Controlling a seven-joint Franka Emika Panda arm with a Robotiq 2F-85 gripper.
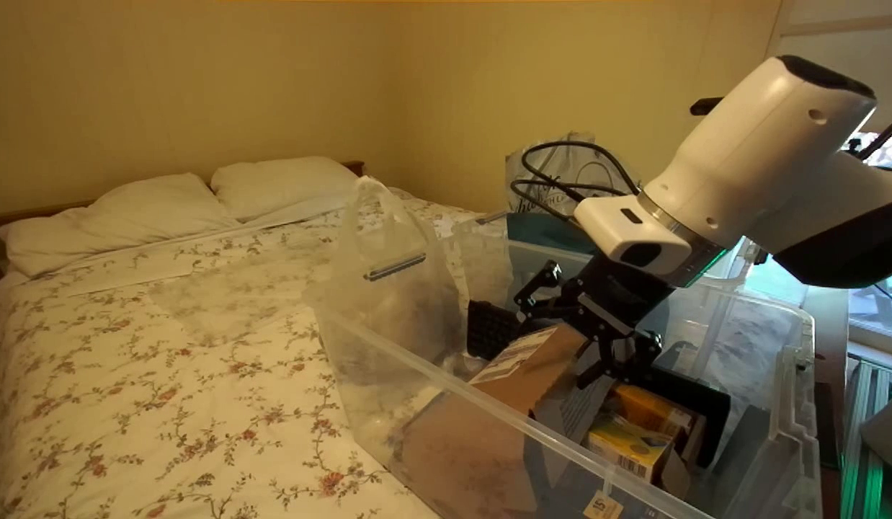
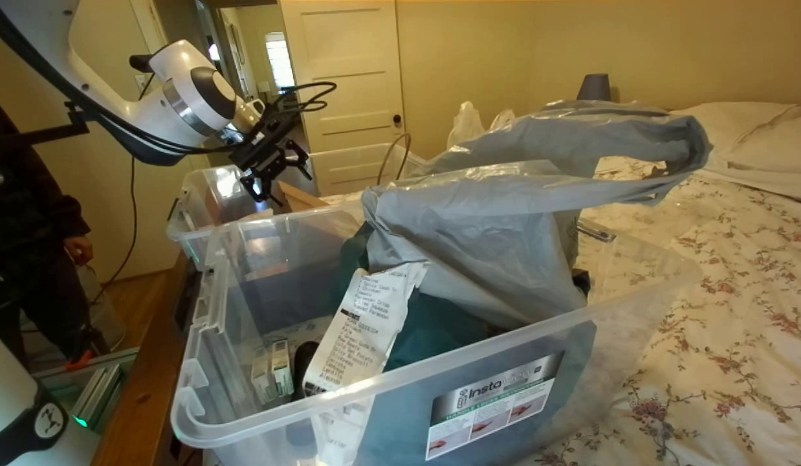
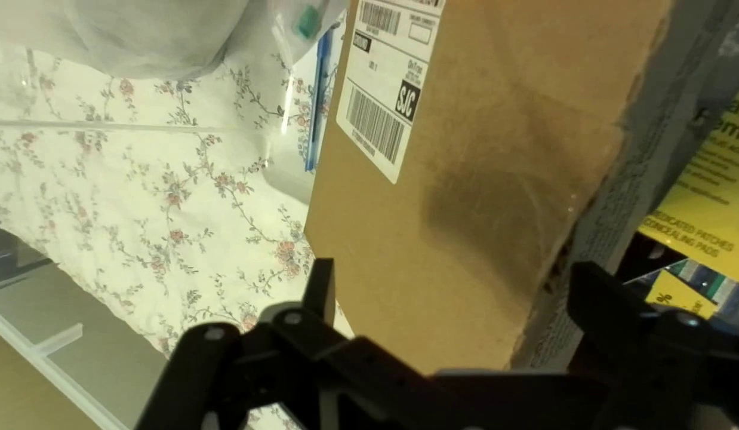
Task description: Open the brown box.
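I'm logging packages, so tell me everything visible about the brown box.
The brown box looks like cardboard, with a barcoded white label marked SJC, a grey printed side and a ragged edge. It sits tilted inside a clear bin, seemingly closed. The open pincer appears to span it; contact is unclear.

The box (image 1: 530, 378) lies in the bin (image 1: 431, 367) below the gripper (image 3: 452, 288), cartons (image 1: 628, 442) beside it. To my left, pillows (image 1: 287, 186) lie on the bed (image 1: 208, 404).

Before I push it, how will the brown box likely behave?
The brown box is probably stiff, given its flat-looking cardboard. Its ragged edge might crush or tear. It could tip, since it appears tilted in its clear bin.
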